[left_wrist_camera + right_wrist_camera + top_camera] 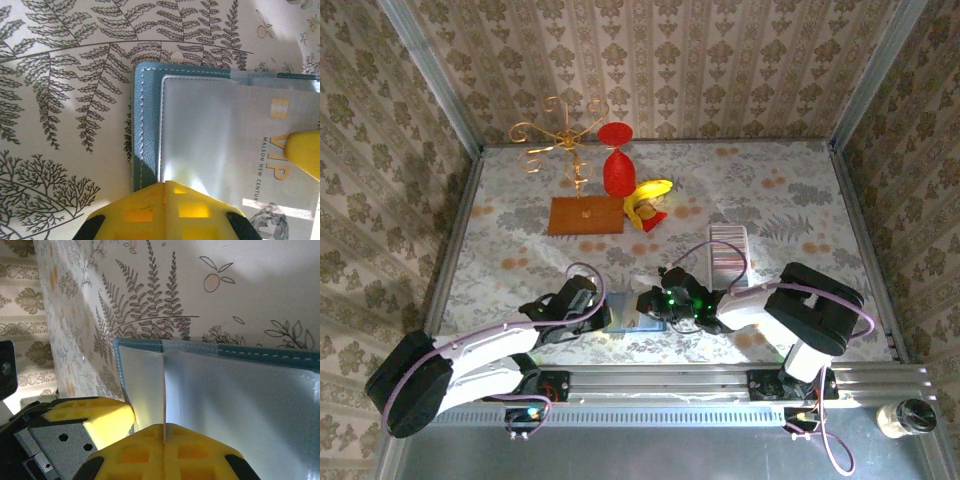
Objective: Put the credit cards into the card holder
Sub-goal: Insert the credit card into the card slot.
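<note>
A teal stitched pouch (147,125) with clear sleeves lies near the table's front edge (623,320), between both grippers. A pale credit card (265,150) with gold VIP lettering sticks out of it. My right gripper (164,427) is shut on this card, which shows there as a thin upright edge (163,390); one of its yellow fingers (305,155) overlaps the card. My left gripper (166,184) is shut on the sleeve's edge. The card holder (728,255), a ribbed silvery tray, lies behind the right gripper (647,302).
At the back stand a gold wire rack on a brown base (582,212), a red goblet shape (617,160) and a yellow banana toy (650,195). Patterned walls enclose the table. The left gripper's finger (95,415) sits close beside the right one.
</note>
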Robot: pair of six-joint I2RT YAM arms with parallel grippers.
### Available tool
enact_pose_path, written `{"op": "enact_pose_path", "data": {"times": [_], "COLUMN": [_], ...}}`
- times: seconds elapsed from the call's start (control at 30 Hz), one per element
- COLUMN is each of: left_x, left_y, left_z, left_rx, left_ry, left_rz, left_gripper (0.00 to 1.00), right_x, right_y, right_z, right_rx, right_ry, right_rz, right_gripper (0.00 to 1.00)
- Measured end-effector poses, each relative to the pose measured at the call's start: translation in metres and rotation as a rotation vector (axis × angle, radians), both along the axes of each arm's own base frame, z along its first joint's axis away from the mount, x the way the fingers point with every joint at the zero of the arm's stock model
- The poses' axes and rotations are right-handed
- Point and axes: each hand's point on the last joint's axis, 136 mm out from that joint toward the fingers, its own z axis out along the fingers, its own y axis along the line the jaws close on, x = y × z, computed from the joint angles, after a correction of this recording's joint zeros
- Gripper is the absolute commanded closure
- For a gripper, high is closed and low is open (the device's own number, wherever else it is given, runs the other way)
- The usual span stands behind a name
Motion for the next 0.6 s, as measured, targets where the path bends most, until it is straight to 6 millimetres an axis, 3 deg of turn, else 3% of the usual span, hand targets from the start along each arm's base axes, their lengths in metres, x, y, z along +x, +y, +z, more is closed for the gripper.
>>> {"op": "enact_pose_path", "data": {"times": [0.3, 0.47, 0.6], "left_x": [-0.0007, -0.003, -0.002], "left_y": [0.0017, 0.0068, 0.0087], "left_z": [0.0001, 0.0021, 0.008], "left_rx": [0.005, 0.017, 0.011], "left_ry": [0.001, -0.001, -0.018], "left_rz": [0.002, 0.008, 0.017], "left_gripper": [1.0, 0.83, 0.81], "right_x": [0.002, 0.0003, -0.0007], "right_y": [0.0037, 0.0039, 0.004], "right_z": [0.0019, 0.0013, 0.0009], "right_rx": [0.029, 0.03, 0.031], "right_ry": [-0.018, -0.014, -0.011], "right_rz": [0.002, 0.01, 0.014], "right_gripper": [1.0, 1.0, 1.0]}}
